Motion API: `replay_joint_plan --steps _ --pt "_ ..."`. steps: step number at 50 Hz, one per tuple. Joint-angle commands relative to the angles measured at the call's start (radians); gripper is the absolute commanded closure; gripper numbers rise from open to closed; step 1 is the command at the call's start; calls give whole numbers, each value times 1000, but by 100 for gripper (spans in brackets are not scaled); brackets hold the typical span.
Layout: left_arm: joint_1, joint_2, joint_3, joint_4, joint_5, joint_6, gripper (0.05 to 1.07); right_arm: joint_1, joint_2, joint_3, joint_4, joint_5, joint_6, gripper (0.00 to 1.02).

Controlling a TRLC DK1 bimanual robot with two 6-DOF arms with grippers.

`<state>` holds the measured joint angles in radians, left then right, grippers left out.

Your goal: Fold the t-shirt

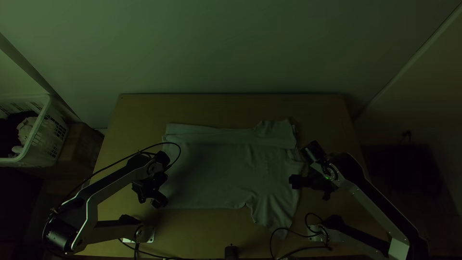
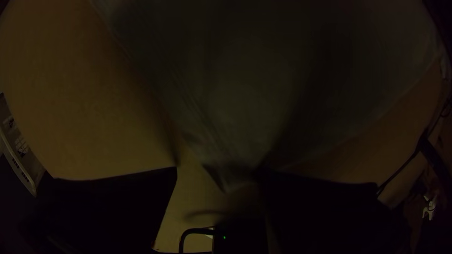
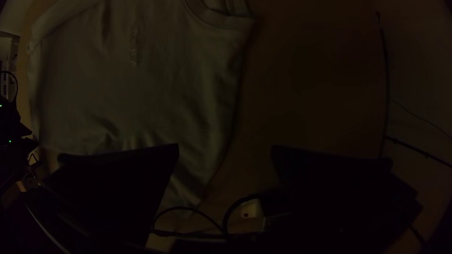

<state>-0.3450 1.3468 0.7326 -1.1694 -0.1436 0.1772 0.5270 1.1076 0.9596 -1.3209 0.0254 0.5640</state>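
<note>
At the top view's centre, the t-shirt (image 1: pixel 211 168) lies with its upper side folded in; the lower side seems next. Left gripper (image 2: pixel 217 170) and right gripper (image 3: pixel 225 148), both open, should pinch that lower edge.

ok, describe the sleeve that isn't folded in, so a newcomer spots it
On the light wooden table lies a pale t-shirt, collar toward the top view's right. From that end, the sleeve juts toward the table's near edge. The other sleeve lies along the folded far side.
</note>
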Motion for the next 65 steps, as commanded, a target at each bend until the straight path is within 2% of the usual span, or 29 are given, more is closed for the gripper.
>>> replay_joint_plan --steps 1,4,10,29,33,35,39,49,51,55,62,65 --pt "-22 -5 -24 -12 -2 19 80 -7 14 -38 -1 -16 -18 16" --pt "-28 -17 -24 -7 39 54 105 -7 15 -53 -3 -24 -23 16" --pt "-5 -29 -35 19 87 94 105 -4 20 -110 -3 -58 -26 16" --pt "9 -74 50 25 88 91 105 45 83 -211 5 -154 -32 16" --pt "14 -75 71 20 88 87 105 68 118 -228 37 -157 -32 17" --pt "15 -80 76 19 88 87 105 82 138 -240 52 -156 -32 21" --pt "14 -92 77 17 88 91 105 91 164 -262 92 -156 -32 25" --pt "12 -133 68 17 105 97 105 99 255 -279 129 -156 -41 25" --pt "14 -136 65 19 108 97 105 100 271 -279 143 -156 -46 31" --pt "14 -143 64 20 108 97 105 123 285 -282 181 -157 -39 34" --pt "14 -146 59 22 110 97 105 183 336 -277 206 -157 -29 45" --pt "15 -146 57 24 108 97 105 200 348 -274 209 -153 -30 54"
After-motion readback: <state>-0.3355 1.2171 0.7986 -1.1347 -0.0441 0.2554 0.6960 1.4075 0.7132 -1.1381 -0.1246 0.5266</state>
